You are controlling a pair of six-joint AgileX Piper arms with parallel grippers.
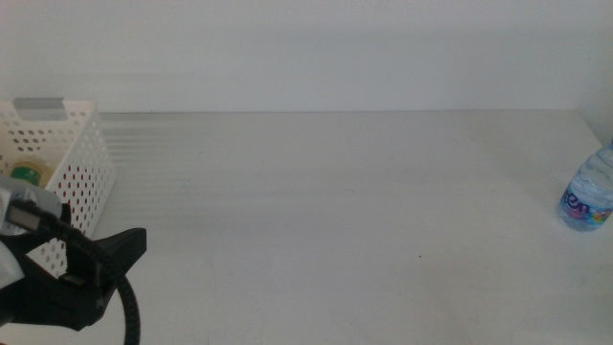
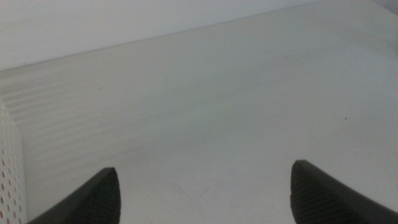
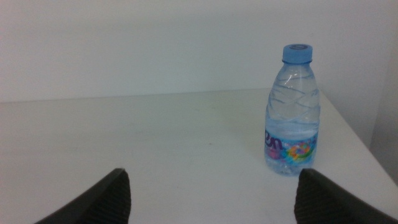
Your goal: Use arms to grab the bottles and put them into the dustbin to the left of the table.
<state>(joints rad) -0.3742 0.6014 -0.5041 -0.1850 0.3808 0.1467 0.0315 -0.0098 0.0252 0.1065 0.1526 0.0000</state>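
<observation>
Our right gripper (image 3: 211, 193), jaws wide and empty, is nearest the upright water bottle (image 3: 293, 112), far from the dustbin (image 1: 67, 163).

Bright, diffuse, even lighting; washed-out, low-contrast worktop (image 1: 335, 211) without hard shadows. Faint horizontal banding across the far-left worktop beside the basket (image 1: 81, 163). Soft focus overall; water bottle (image 3: 293, 112) fairly sharp, with small glints on clear plastic.
</observation>
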